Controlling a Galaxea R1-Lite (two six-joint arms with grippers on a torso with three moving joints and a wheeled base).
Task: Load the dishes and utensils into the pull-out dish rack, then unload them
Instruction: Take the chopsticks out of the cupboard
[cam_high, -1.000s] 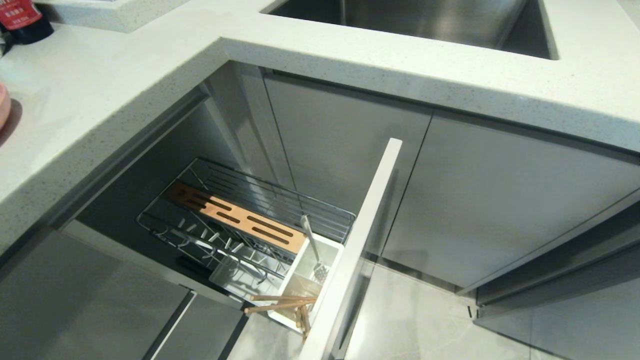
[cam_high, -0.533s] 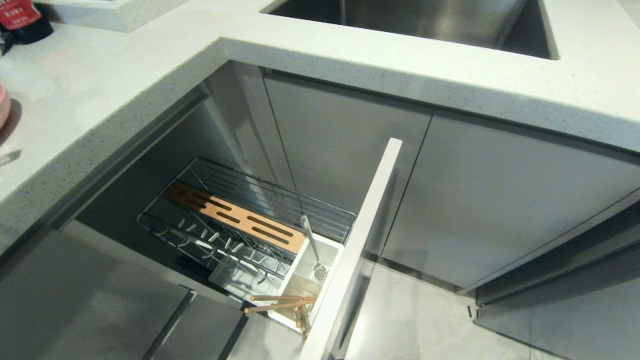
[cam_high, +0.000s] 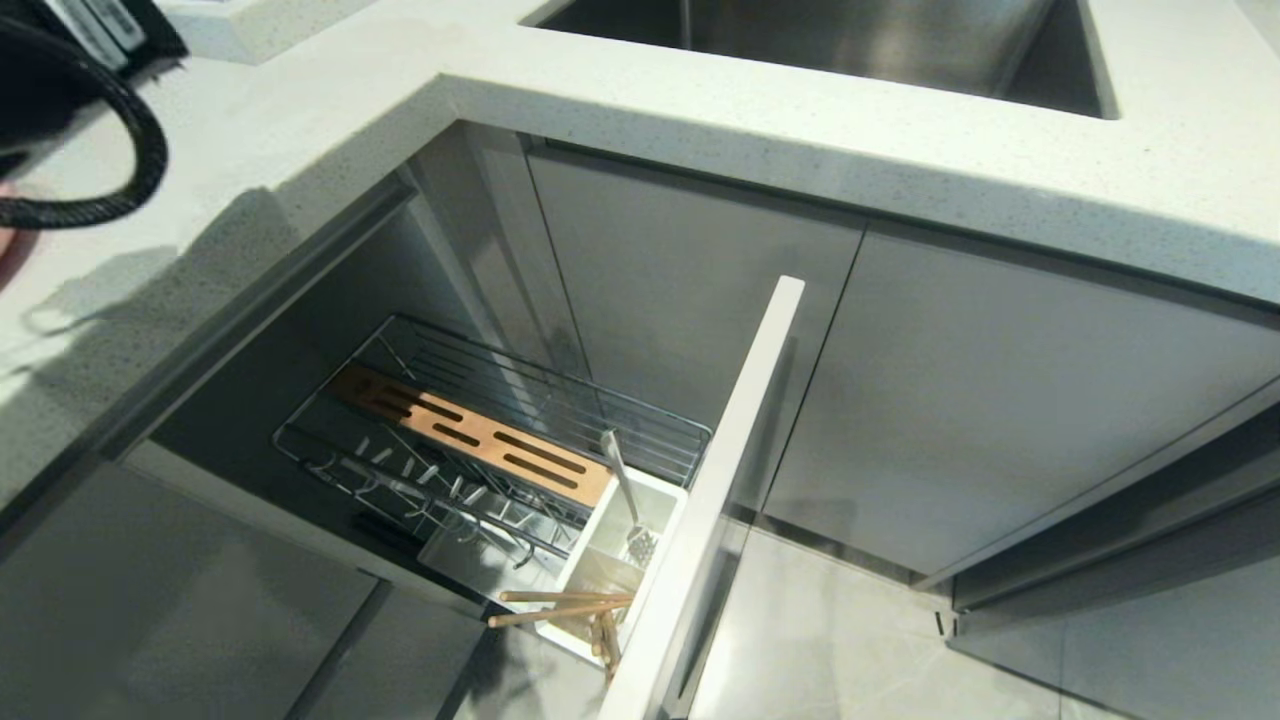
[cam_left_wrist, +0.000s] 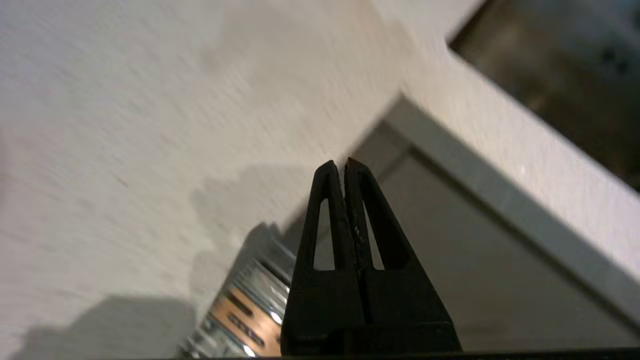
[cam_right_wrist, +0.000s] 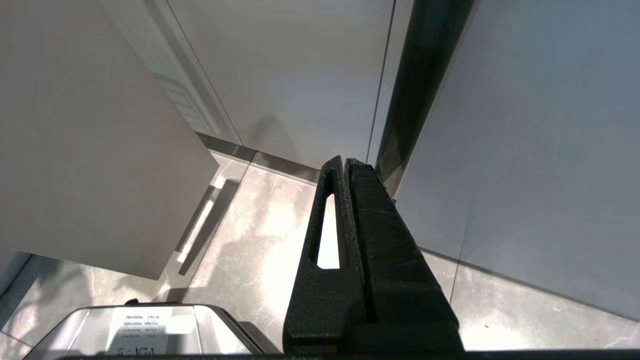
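Bright daylight, hard shadows on the countertop (cam_high: 300, 130); left wrist view motion-blurred, floor (cam_right_wrist: 270, 240) glaring.

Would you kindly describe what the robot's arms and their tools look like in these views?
Both are matte black. The left tool has two tapering fingers, each with a long slot cut through it, rising from a blocky base. The right tool has the same wedge shape and a rough, grainy surface, with one slot showing. In the head view, the left arm is a black housing with a white label and a looping braided black cable.

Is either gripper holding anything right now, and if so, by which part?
Nothing is held. The left gripper is shut empty above the countertop, and the right gripper is shut empty down by the cabinet fronts.
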